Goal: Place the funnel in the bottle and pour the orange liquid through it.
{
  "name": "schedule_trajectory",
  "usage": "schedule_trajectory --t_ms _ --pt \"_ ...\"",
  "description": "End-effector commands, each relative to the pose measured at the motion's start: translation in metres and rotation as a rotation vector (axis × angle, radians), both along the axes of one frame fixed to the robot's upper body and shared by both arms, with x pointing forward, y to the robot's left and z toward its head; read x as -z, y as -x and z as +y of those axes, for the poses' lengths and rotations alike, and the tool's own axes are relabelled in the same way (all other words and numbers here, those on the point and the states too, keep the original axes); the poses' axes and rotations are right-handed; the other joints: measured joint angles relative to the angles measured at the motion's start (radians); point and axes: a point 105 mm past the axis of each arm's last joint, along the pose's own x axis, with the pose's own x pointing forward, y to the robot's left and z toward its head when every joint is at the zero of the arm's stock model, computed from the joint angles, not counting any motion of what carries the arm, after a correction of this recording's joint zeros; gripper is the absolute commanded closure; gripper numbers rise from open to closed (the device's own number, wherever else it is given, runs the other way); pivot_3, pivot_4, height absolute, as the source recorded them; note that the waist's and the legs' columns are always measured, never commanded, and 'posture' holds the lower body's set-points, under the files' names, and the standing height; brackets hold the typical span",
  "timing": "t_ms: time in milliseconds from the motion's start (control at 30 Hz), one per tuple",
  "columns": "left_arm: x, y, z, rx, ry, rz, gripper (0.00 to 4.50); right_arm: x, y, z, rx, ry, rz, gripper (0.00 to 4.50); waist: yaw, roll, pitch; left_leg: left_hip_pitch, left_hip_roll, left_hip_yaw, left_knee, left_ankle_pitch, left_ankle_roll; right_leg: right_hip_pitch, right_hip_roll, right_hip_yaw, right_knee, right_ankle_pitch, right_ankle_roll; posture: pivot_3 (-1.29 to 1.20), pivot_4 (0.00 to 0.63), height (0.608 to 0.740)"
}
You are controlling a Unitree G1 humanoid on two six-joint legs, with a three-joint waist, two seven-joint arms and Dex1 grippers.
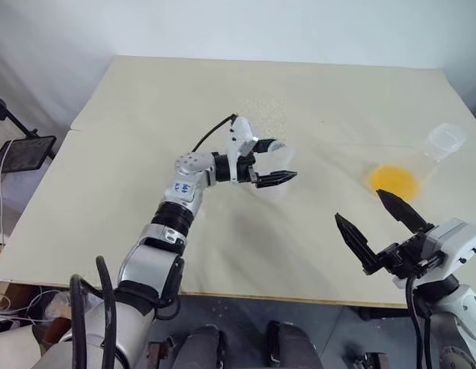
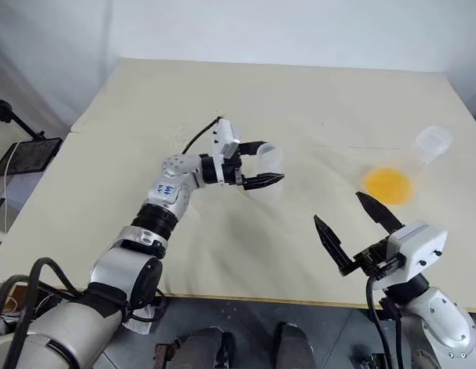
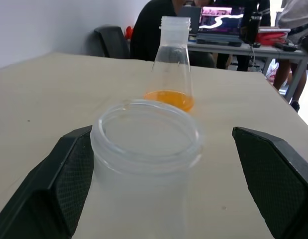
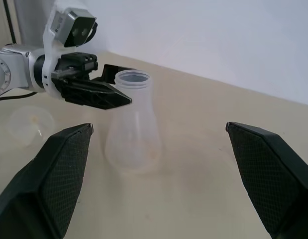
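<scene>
Showing the middle of the frame in the head views, we see the left hand (image 1: 282,160) reaching in from the lower left, its fingers set apart on either side of the neck of a wide flask (image 4: 134,129). In the left wrist view one finger sits close against the neck and the other stands well clear, so we read the hand as open around the flask, not clamped on it. The flask stands upright on the counter (image 1: 145,154) on its own base, which is probably why the hand can let it go.

We find the wide flask empty, apart from what may be a faint tint at its bottom. The orange liquid (image 1: 391,181) lies as a shallow pool in the source flask, which stands upright at the right of the frame, well apart from the wide flask. The funnel (image 4: 29,122) appears as a faint clear disc on the counter at the left of the right wrist view, near the wide flask and not in its mouth.

At the lower right, the right hand (image 1: 359,205) hovers with fingers spread wide, empty, just below the source flask. We judge the pour not to have begun, since the liquid still sits in the source flask.
</scene>
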Motion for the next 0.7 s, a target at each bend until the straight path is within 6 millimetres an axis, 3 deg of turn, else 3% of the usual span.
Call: schedule_trajectory --t_ms 33,200,333,467,567,700 --pt "-0.022 0.003 0.021 0.005 0.058 -0.076 0.01 -0.004 0.0 0.002 -0.065 0.012 0.001 0.0 0.0 0.0 0.0 0.0 0.0 0.0 0.0 0.0 0.0 0.0 0.0 0.0 0.0 0.0 0.0 0.0 0.15 0.74" --pt "-0.043 0.004 0.063 -0.033 0.117 -0.154 0.01 -0.005 -0.009 0.001 -0.172 0.048 0.037 0.0 0.0 0.0 0.0 0.0 0.0 -0.001 0.0 0.0 0.0 0.0 0.0 0.0 0.001 0.0 0.0 0.0 0.15 0.74" --pt "-0.044 0.007 0.102 -0.104 0.096 -0.178 0.01 -0.005 -0.017 0.004 -0.247 0.066 0.052 0.0 -0.001 0.0 0.0 0.0 0.0 -0.001 0.001 0.0 0.0 0.0 0.0 -0.001 0.001 0.0 0.0 0.0 0.15 0.74" --pt "-0.03 0.014 0.151 -0.253 0.059 -0.151 0.01 -0.004 -0.025 0.011 -0.328 0.075 0.062 0.0 -0.003 0.0 0.0 0.001 0.0 -0.002 0.0 0.0 0.0 0.0 -0.001 -0.001 0.003 0.0 0.0 0.0 0.15 0.74" --pt "-0.023 0.024 0.175 -0.336 0.047 -0.138 0.01 -0.006 -0.027 0.017 -0.377 0.074 0.052 0.0 -0.005 0.0 0.0 0.001 0.0 -0.003 0.0 0.0 0.0 0.0 -0.001 -0.001 0.004 0.0 0.0 0.0 0.15 0.74" --pt "0.006 0.065 0.25 -0.598 0.029 -0.067 0.01 -0.005 -0.029 0.041 -0.53 0.085 0.062 0.0 -0.026 0.0 0.0 0.002 0.0 -0.003 0.0 0.0 0.0 0.0 -0.003 0.003 0.004 0.0 0.0 0.0 0.15 0.74"
